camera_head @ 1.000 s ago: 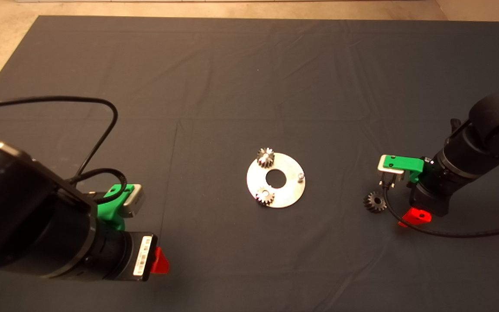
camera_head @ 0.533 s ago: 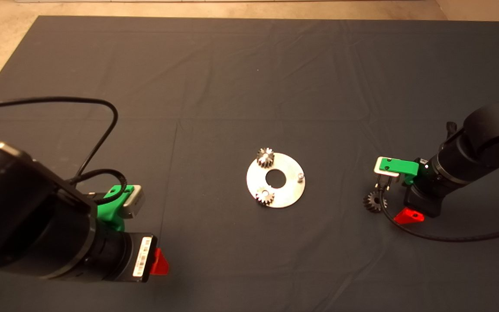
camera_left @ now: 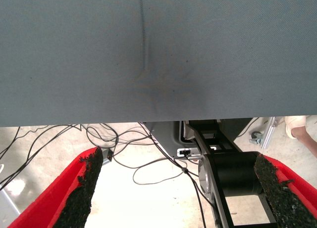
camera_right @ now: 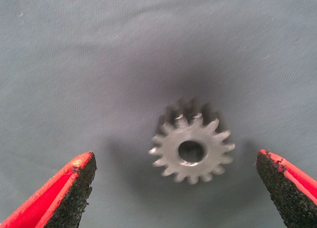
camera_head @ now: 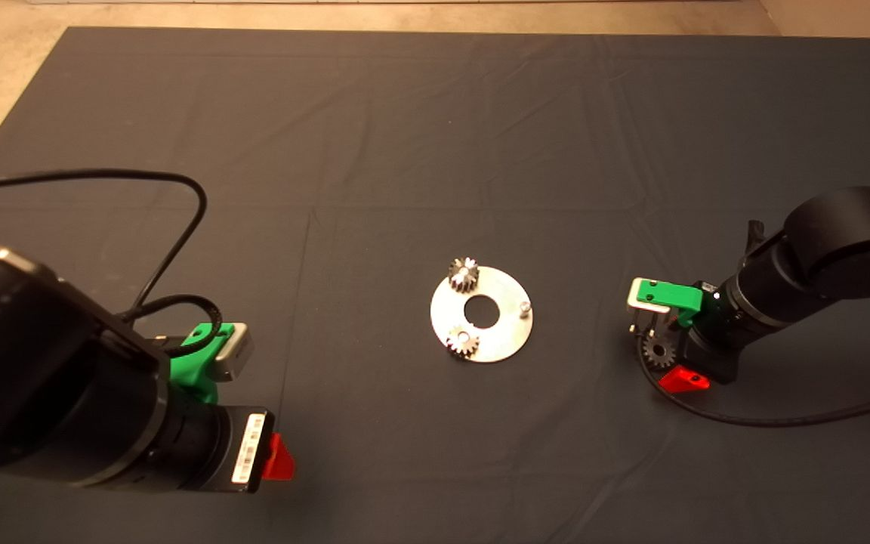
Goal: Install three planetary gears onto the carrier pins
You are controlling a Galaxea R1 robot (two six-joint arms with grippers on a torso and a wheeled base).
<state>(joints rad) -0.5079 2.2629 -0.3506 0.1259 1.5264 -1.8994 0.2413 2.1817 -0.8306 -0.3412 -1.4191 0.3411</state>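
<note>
Right claw (camera_right: 176, 188) straddles the loose gear (camera_right: 192, 148) with clear gaps either side; bare counter (camera_head: 586, 332) apparently unobstructed toward the disc (camera_head: 507, 336).

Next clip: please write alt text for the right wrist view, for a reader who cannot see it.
A small silvery planetary gear with a round centre hole lies flat on the dark mat, between the two spread red fingers of the open right gripper. The black pads touch nothing, and the gear sits nearer one finger than the other.
</note>
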